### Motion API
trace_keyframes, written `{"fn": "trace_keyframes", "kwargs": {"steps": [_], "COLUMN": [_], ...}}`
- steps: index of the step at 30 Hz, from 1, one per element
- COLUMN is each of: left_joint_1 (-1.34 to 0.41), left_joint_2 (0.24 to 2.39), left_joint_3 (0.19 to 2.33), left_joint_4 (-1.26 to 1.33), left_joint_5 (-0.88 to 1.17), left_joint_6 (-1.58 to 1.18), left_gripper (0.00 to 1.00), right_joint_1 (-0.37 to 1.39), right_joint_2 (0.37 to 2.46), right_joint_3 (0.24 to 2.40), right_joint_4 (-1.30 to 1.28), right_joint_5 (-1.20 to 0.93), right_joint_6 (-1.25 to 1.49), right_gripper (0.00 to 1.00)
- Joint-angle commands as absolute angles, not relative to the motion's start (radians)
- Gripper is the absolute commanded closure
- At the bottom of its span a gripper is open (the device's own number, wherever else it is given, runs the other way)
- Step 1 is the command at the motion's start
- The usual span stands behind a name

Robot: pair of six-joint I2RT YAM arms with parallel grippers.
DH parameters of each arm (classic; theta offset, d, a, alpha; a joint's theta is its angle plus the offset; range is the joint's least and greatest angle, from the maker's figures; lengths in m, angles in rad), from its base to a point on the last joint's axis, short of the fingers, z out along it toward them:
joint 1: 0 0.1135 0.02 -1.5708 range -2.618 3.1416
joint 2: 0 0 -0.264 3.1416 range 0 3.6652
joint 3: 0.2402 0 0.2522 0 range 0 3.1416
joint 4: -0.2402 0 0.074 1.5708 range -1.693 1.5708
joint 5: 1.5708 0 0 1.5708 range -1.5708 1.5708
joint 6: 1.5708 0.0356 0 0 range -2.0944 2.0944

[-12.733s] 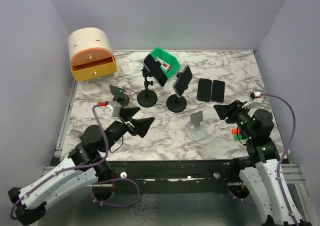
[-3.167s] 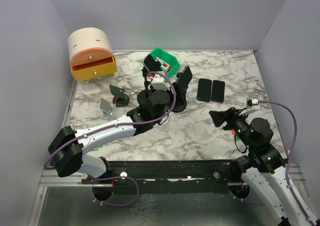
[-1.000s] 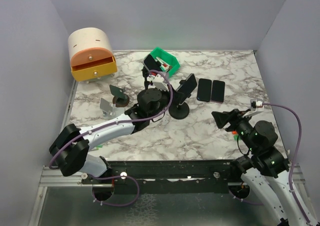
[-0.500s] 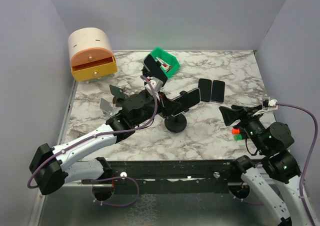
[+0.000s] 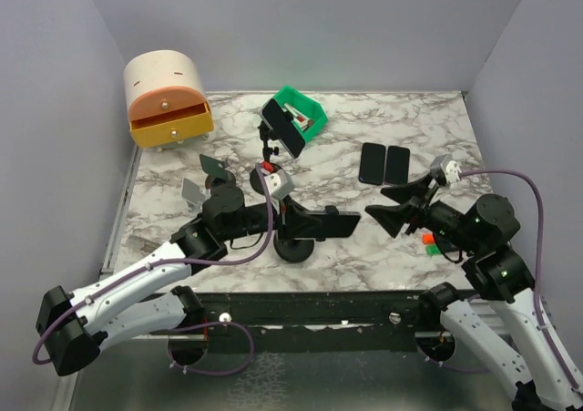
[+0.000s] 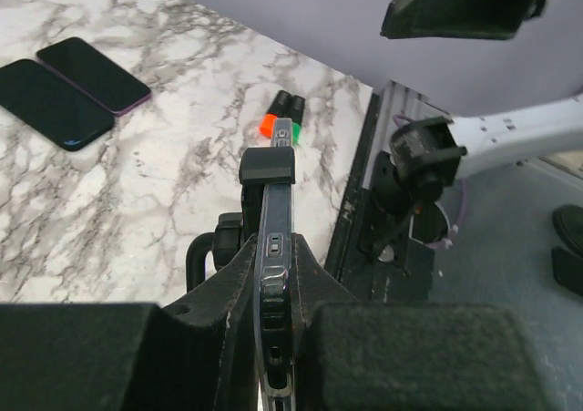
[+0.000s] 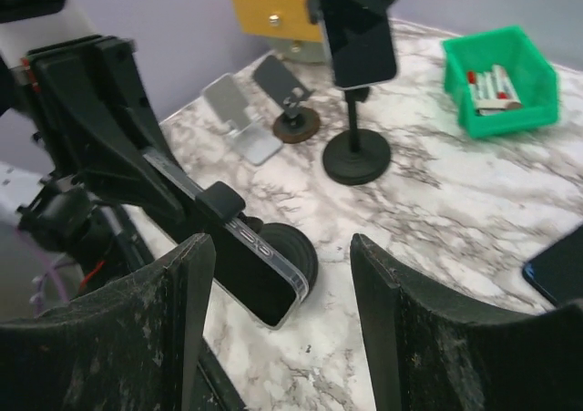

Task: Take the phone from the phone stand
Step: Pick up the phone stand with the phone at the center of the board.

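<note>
A black phone (image 5: 333,224) in a clear case lies nearly level above the table's front middle, with the phone stand's clamp (image 7: 219,201) round it and the round black base (image 5: 293,248) tipped beneath. My left gripper (image 5: 286,220) is shut on the phone's left end. In the left wrist view the phone (image 6: 276,247) shows edge-on, pinched between both pads. My right gripper (image 5: 386,203) stands open just right of the phone's free end. In the right wrist view that end (image 7: 264,288) lies between my spread fingers (image 7: 137,338), touching neither.
A second phone (image 5: 283,128) sits on a taller stand behind. Two phones (image 5: 383,164) lie flat at the right. A green bin (image 5: 301,114), a drawer box (image 5: 167,98), two small stands (image 5: 192,192), and markers (image 5: 428,241) near the right arm are also here.
My left gripper has drawn the phone and its stand toward the front edge, laying the phone flat. My right gripper has swung left to the phone's free end.
</note>
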State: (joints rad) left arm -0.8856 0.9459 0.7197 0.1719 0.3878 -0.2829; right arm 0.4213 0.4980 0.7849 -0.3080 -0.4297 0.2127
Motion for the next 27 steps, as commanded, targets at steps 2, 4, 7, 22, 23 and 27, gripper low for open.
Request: {"fn": "trace_keyframes", "kwargs": {"steps": [2, 4, 7, 22, 23, 27], "left_joint_1": [-0.889, -0.889, -0.888, -0.888, -0.888, -0.888], "left_joint_2": [0.811, 0.789, 0.763, 0.667, 0.666, 0.678], "left_joint_3": [0.703, 0.691, 0.666, 0.621, 0.623, 0.638], "left_joint_4": [0.277, 0.275, 0.289, 0.316, 0.316, 0.316], "left_joint_5": [0.534, 0.535, 0.539, 0.581, 0.581, 0.589], "left_joint_6": [-0.194, -0.176, -0.154, -0.103, -0.104, -0.107], "left_gripper": [1.0, 1.0, 1.0, 1.0, 1.0, 1.0], "right_joint_1": [0.454, 0.46, 0.461, 0.52, 0.527, 0.546], "right_joint_2": [0.538, 0.558, 0.596, 0.785, 0.792, 0.811], "right_joint_3": [0.827, 0.817, 0.788, 0.82, 0.822, 0.828], "right_joint_4": [-0.23, -0.213, -0.155, -0.203, -0.205, -0.224], "right_joint_5": [-0.727, -0.8, -0.915, -1.007, -1.005, -0.977], "right_joint_6": [0.127, 0.134, 0.18, 0.123, 0.117, 0.092], "right_gripper": [0.34, 0.34, 0.34, 0.36, 0.36, 0.37]}}
